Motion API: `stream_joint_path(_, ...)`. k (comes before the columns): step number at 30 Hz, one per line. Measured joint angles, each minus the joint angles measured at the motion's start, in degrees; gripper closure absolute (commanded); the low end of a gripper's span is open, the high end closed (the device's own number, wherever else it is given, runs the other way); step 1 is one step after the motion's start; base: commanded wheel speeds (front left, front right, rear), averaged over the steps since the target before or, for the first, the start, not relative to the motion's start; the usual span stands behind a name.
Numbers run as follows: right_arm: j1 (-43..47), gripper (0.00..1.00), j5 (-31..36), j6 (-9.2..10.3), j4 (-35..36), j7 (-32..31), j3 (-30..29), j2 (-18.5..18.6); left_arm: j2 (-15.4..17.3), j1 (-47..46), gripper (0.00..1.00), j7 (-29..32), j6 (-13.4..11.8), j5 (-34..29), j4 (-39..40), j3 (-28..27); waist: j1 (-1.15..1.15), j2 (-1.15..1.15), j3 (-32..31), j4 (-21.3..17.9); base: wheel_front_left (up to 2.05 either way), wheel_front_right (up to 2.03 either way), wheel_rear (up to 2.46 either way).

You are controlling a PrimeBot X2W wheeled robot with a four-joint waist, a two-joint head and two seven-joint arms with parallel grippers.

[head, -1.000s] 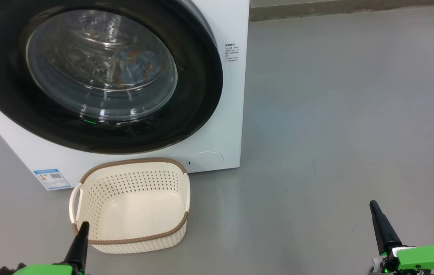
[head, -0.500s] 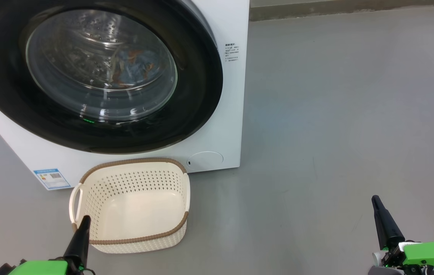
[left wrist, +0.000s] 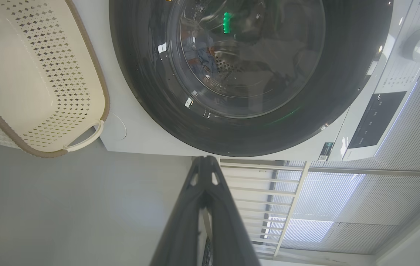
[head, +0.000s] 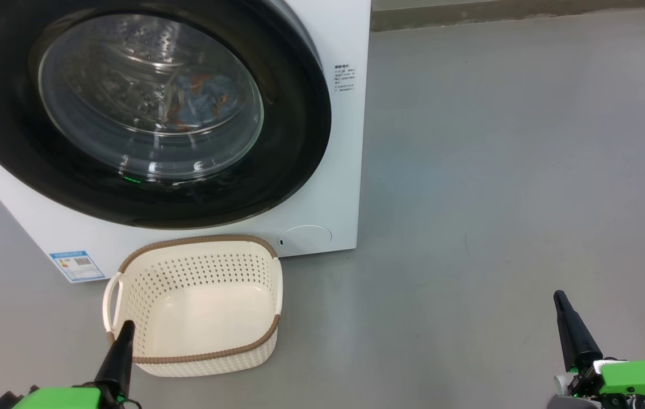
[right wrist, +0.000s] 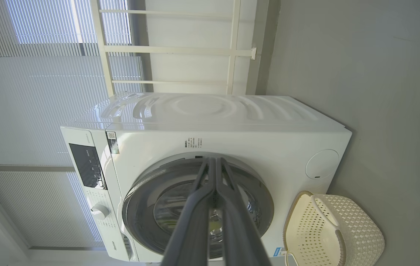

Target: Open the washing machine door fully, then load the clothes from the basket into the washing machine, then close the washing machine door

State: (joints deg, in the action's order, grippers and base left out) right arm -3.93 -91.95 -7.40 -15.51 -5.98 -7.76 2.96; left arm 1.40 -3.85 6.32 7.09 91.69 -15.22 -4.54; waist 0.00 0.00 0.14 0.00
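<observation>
Glossy black at 10 o'clock of the head view is the washing machine door [head: 300,147]. It sits shut against the washing machine [head: 345,187], and the frame edge cuts off its left and top arcs. At 8 o'clock a blue label sticker [head: 77,266] marks the white front's lower corner, its print too small to read.

At 7 o'clock the left gripper [head: 125,328] rises from the bottom edge with its green body cropped. Its two dark fingers [left wrist: 184,221] are pressed together with nothing between them. In the head view its tip overlaps the near left corner of the basket [head: 203,358]. The left wrist view shows grey floor [head: 498,170] between them, with the basket at 10 o'clock of the tip and the door at 12 o'clock. The basket stands on the floor just in front of the washer, under the door.

Behind the door's bulging glass the clothes [head: 203,102] lie in the drum as a smear of light blue and orange. Reflections blur them, so separate garments cannot be told apart. A round white service flap [head: 305,236] sits at 1 o'clock of the basket.

At 5 o'clock the right gripper [head: 560,299] points up, its fingers closed together on nothing and its body cropped. The door lies well apart from it, at 10 o'clock.
</observation>
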Motion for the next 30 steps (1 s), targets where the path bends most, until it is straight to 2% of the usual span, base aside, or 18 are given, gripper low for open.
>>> stream_joint_path(30,0.00,1.00,0.00,0.00,0.00,-0.01,-0.05,-0.07,0.00,0.00,1.00,0.00,0.00,0.00,0.00,0.00,0.00,0.00,0.00,0.00,0.00,0.00,0.00)
